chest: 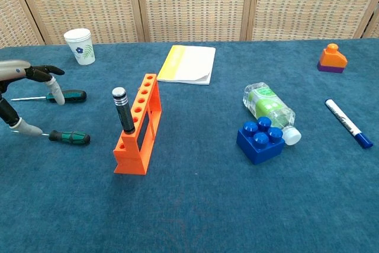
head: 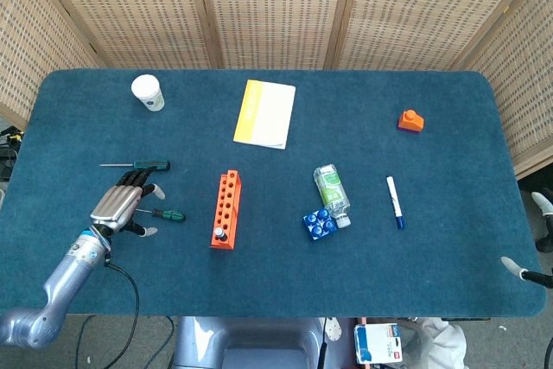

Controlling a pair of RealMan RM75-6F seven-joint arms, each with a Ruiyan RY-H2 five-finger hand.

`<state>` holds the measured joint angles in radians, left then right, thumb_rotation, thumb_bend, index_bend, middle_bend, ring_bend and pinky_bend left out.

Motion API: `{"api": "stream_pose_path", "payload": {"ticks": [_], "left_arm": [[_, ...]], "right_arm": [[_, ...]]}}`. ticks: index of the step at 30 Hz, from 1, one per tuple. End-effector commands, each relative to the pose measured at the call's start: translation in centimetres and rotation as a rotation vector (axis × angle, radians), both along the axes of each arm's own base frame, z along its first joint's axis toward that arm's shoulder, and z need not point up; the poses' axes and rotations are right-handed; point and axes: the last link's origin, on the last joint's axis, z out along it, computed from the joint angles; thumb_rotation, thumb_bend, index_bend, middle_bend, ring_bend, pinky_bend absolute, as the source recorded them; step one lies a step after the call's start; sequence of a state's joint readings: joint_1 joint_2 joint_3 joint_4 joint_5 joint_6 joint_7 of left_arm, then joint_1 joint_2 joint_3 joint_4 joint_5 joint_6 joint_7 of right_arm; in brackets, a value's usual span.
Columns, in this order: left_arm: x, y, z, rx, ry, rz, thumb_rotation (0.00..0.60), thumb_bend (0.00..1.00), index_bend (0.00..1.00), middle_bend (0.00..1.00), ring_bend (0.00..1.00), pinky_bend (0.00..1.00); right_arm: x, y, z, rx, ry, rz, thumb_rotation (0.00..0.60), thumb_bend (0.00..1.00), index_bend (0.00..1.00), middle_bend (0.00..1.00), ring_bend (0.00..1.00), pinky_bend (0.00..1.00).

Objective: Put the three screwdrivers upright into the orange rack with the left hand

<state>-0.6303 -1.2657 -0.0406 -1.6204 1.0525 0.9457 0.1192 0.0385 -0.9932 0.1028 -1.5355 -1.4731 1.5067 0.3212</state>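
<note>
The orange rack stands left of the table's middle. One black-handled screwdriver stands upright in its near end. Two green-handled screwdrivers lie flat on the cloth to the left: one closer to the rack, the other further back. My left hand hovers over the shafts of these two, fingers spread, holding nothing. The right hand shows only as a fingertip at the right table edge; its state is unclear.
A white paper cup stands at the back left. A yellow notebook, a lying bottle, a blue brick, a marker and an orange block lie to the right of the rack.
</note>
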Motion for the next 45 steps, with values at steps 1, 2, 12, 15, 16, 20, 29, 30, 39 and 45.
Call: {"api": "stream_pose_path", "payload": {"ticks": [1,2,12,15,16,20,29,30,39,45], "left_arm": [[-0.8,0.2,-1.4,0.004,0.010,0.007,0.600,0.02,0.42,0.00,0.00,0.00],[-0.7,0.3,-1.6,0.007,0.007,0.003,0.600,0.03,0.43,0.00,0.00,0.00],[0.5,1.5,-3.8,0.020,0.022,-0.037,0.600,0.05,0.43,0.00,0.00,0.00],[0.7,1.6,-4.3,0.017,0.036,-0.041,0.600,0.06,0.43,0.00,0.00,0.00],[0.8,1.7,-4.5,0.015,0.045,-0.046,0.600,0.08,0.44,0.00,0.00,0.00],[0.9,1.7,-5.9,0.006,0.098,-0.064,0.600,0.11,0.47,0.00,0.00,0.00],[0.9,1.7,-6.6,0.017,0.145,-0.061,0.600,0.19,0.49,0.00,0.00,0.00],[0.9,1.8,-6.7,0.019,0.146,-0.059,0.600,0.19,0.49,0.00,0.00,0.00],[0.9,2.1,-6.7,0.029,0.181,-0.058,0.600,0.19,0.49,0.00,0.00,0.00],[0.8,2.2,-7.1,0.013,0.190,-0.049,0.600,0.20,0.50,0.00,0.00,0.00]], "right_arm": [[0.0,0.0,-0.1,0.001,0.003,-0.002,0.600,0.00,0.00,0.00,0.00,0.00],[0.0,-0.1,-0.1,0.001,0.004,-0.002,0.600,0.00,0.00,0.00,0.00,0.00],[-0.2,-0.3,-0.2,0.002,0.007,-0.016,0.600,0.00,0.00,0.00,0.00,0.00],[-0.3,-0.4,-0.2,0.002,0.008,-0.018,0.600,0.00,0.00,0.00,0.00,0.00],[-0.3,-0.4,-0.2,0.003,0.008,-0.018,0.600,0.00,0.00,0.00,0.00,0.00],[-0.3,-0.5,-0.2,0.002,0.006,-0.023,0.600,0.00,0.00,0.00,0.00,0.00],[-0.4,-0.6,-0.2,0.009,0.006,-0.025,0.600,0.00,0.00,0.00,0.00,0.00],[-0.4,-0.6,-0.2,0.009,0.006,-0.024,0.600,0.00,0.00,0.00,0.00,0.00],[-0.4,-0.6,-0.3,0.011,0.007,-0.026,0.600,0.00,0.00,0.00,0.00,0.00],[-0.4,-0.7,-0.4,0.012,0.007,-0.028,0.600,0.00,0.00,0.00,0.00,0.00]]}}
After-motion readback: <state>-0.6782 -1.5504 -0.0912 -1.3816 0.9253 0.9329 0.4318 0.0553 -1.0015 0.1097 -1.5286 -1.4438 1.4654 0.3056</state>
